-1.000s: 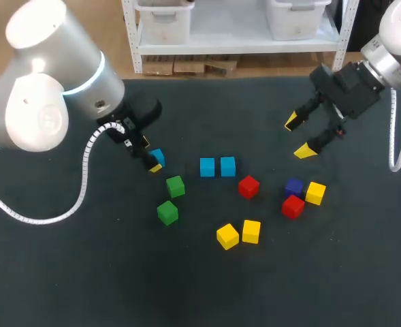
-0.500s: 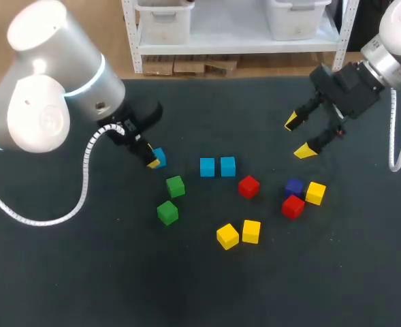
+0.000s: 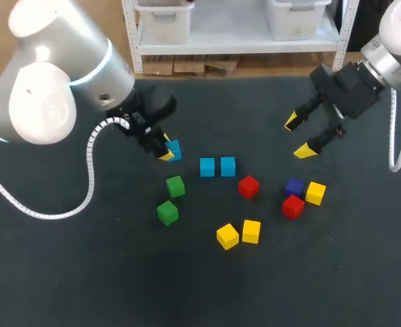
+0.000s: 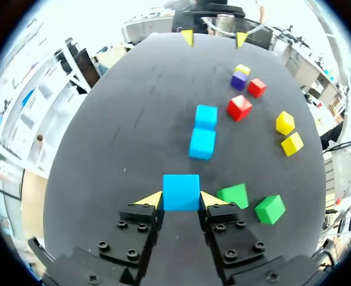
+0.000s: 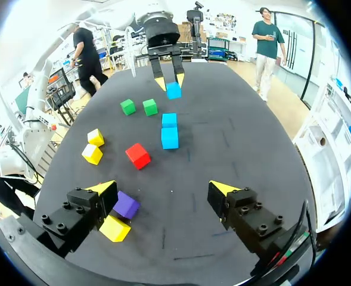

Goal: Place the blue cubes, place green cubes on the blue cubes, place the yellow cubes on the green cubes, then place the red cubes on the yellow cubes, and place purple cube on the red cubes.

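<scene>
Head view: left gripper (image 3: 167,151) clenches 1 blue cube (image 3: 173,149) near the 2 laid blue cubes (image 3: 218,166); right gripper (image 3: 301,136) hangs spread. Left wrist view: keep it square and set it in line with them. Right wrist view: best kept clear.

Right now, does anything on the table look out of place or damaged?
Nothing stands out. The left gripper holds one blue cube squarely between its fingers; the right gripper hangs open above the table.

Robot lab (twin arms (image 3: 43,95), black table (image 3: 207,286))
</scene>
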Tool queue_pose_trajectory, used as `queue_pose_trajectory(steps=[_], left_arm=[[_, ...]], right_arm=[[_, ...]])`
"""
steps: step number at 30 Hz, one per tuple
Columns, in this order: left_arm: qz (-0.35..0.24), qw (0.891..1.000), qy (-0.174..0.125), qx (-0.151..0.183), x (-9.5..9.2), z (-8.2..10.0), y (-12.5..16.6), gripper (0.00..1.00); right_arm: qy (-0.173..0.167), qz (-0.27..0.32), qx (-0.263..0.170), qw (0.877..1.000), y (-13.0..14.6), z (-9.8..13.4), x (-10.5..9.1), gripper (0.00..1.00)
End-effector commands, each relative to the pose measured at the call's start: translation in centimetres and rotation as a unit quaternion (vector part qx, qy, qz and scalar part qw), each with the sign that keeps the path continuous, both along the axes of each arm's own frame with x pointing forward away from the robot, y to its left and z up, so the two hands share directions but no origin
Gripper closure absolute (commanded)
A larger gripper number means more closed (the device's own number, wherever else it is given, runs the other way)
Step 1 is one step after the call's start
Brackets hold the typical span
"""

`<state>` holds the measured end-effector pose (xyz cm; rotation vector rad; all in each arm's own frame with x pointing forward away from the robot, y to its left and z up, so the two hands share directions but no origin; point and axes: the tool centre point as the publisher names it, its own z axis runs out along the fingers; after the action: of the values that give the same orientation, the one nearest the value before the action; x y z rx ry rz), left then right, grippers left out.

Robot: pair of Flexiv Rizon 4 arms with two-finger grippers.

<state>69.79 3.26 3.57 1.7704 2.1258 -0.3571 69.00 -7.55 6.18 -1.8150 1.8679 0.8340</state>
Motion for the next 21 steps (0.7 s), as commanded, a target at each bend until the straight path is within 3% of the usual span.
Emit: queue_pose_trajectory(steps=[1,21], left_arm=[[-0.017,1.0,0.0,-0.003,-0.1,0.0,-1.0,1.0],[-0.054,0.998,0.009,-0.022,-1.5,-1.9,-2.5,1.0]], right_arm=[[0.0,0.001,0.001,1.0,0.0,0.0,0.1,0.0],[0.0,0.001,0.001,1.0,0.0,0.0,0.1,0.0]])
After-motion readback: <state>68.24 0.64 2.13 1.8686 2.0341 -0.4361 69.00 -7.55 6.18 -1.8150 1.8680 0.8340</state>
